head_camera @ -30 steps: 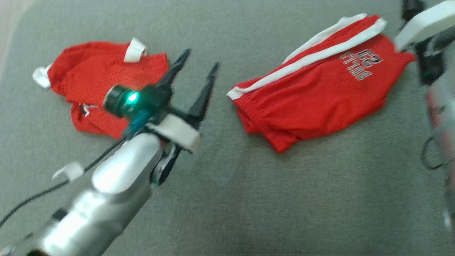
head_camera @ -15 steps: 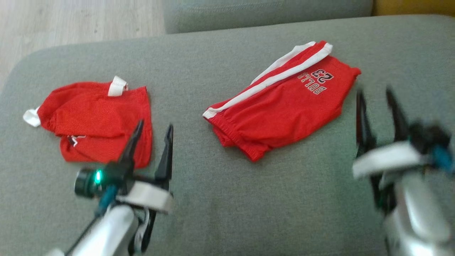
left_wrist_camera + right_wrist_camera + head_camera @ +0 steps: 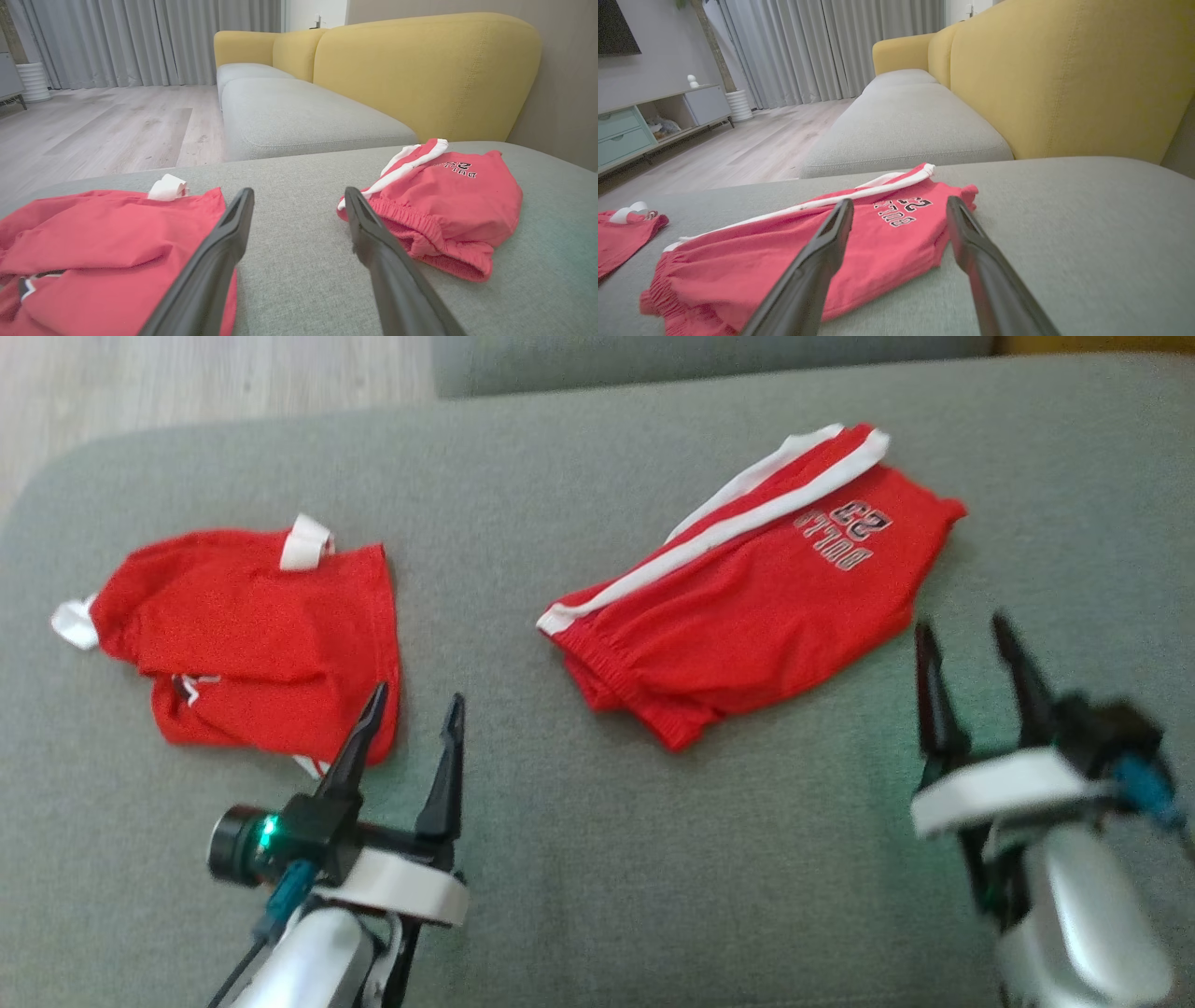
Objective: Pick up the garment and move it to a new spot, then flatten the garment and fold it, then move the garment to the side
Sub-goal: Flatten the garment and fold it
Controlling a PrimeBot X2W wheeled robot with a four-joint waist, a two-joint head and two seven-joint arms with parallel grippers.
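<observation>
The left gripper (image 3: 417, 698) had its two dark fingers spread wide with nothing between them. It sat to the left of the red shorts (image 3: 747, 616), on the side nearer the robot. The tip of one finger lay just over the lower corner of the second red garment (image 3: 252, 625), but whether it touched the cloth could not be told. The right gripper (image 3: 963, 627) was spread just as wide and was also empty. Its tips were close beside the shorts' right edge and gripped no fabric.

The shorts lay folded on the grey seat cushion (image 3: 597, 859), with the elastic waistband toward the robot and two white stripes along the far-left side. Dark-outlined lettering near the far-right corner, upside down to the head camera, read "BULLS" with "23" next to it. The second garment lay well apart to the left of the shorts. A white loop stuck up from its far edge, and no writing on it was legible.
</observation>
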